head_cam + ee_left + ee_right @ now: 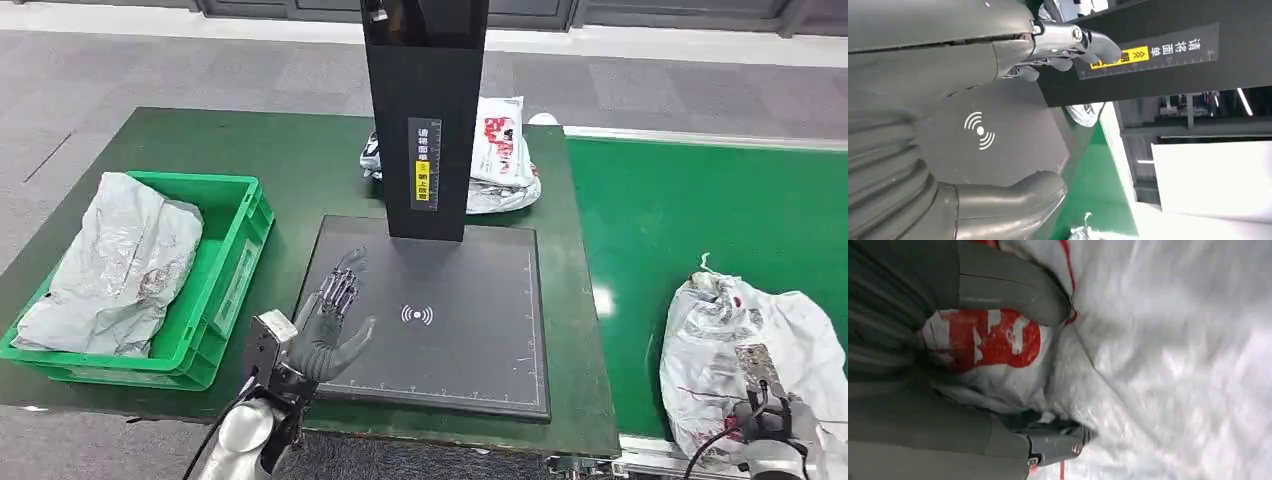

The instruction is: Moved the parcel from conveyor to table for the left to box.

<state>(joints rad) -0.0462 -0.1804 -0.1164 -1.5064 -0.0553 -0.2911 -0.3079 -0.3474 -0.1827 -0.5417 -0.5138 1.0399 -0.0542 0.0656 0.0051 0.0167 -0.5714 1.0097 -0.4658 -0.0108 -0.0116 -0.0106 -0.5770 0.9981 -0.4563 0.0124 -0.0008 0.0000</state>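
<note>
The right hand (1013,385) presses into the white parcel (745,350) on the conveyor (660,210), thumb and fingers around a fold of it. At nine o'clock from it, the left hand (335,320) hovers over the black pad (470,330), fingers spread, holding nothing.

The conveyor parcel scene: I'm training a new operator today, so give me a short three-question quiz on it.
1. True or false: the green crate on the table is empty.
2. Multiple choice: where is the white parcel under the right hand? A) on the scan pad B) on the green conveyor C) in the crate
3. Fill in: the left hand hovers with fingers spread over the dark ____.

Key: 1. False, a grey bag lies in it. 2. B, on the conveyor. 3. Scan pad.
</note>
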